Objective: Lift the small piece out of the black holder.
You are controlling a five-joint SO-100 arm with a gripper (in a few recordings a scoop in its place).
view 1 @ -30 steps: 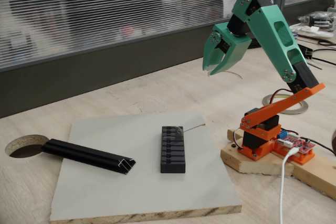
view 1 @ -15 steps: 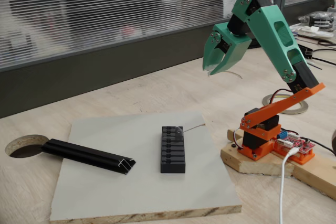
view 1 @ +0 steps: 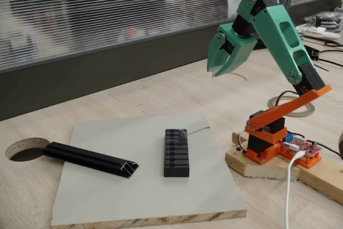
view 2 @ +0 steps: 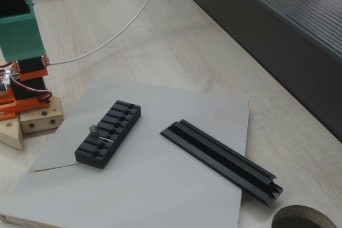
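One short black slotted holder block (view 1: 176, 153), one tiny grey metal tab (view 2: 92, 130), one long black extruded rail (view 1: 90, 159), one thin grey wire (view 1: 199, 130), one pale grey board (view 1: 107, 197).

A pale wooden table (view 1: 161, 89) with a round cable hole (view 1: 24, 148) stands before horizontal window blinds (view 1: 107, 9) above a dark sill band (view 1: 80, 79).

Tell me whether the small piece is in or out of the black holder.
In. The small piece stands in a slot near one end of the black holder, while the gripper hangs high above the table, away from it.
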